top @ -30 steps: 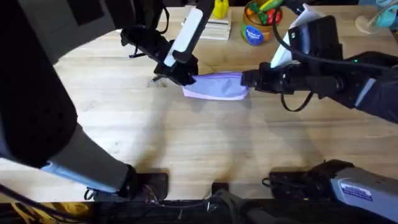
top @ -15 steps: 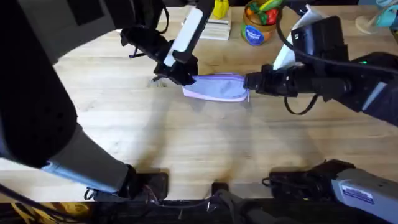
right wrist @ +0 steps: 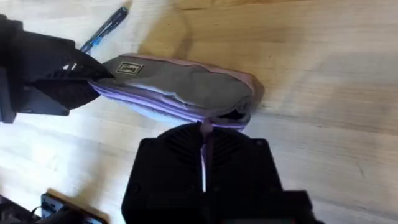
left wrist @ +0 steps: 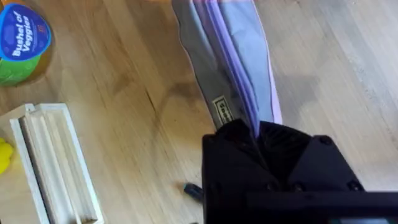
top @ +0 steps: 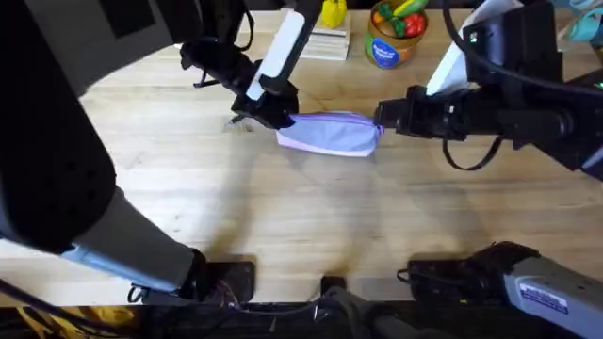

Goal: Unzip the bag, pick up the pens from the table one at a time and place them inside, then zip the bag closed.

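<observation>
Two black grippers clamped on lavender soft fabric pouch (top: pixel 327 132): left (top: pixel 279 117) at nine o'clock, right (top: pixel 381 117) now dragged toward three; unzipping begun.

Left end of the lavender fabric pencil pouch (top: pixel 328 133) hidden under left gripper (top: pixel 273 115); slim dark pen with blue part (right wrist: pixel 104 30) half hidden behind it; pouch interior can't be seen

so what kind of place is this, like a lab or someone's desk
Probably a robot test bench, not a desk: two arms work a lavender pouch on a bare wooden table, with a toy veggie tub as a prop.
</observation>
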